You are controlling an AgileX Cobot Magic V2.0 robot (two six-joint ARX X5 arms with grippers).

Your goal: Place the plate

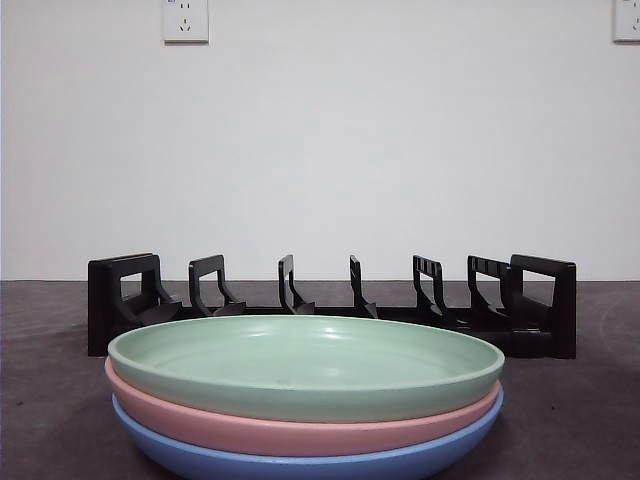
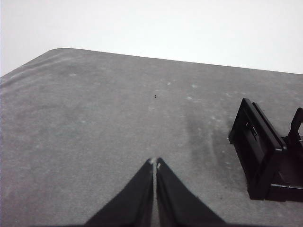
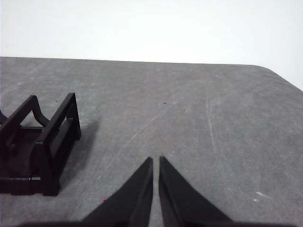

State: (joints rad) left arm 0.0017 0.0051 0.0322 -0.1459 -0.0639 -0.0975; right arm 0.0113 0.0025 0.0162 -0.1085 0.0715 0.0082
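Both end effectors closed, left end effector (image 2: 155, 164), right end effector (image 3: 155, 161), empty.

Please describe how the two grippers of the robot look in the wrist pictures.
Both the left gripper and the right gripper show two plain matte black jaws, broad at the base and tapering to narrow points. No cables, markings or labels are visible on them.

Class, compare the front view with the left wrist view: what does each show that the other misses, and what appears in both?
Only the front view shows the stacked green plate, pink plate and blue plate, plus two wall sockets. Only the left wrist view shows the left gripper, jaws together and holding nothing, above the grey table. Both show the black plate rack, with no plate in it, though the wrist view catches only one end.
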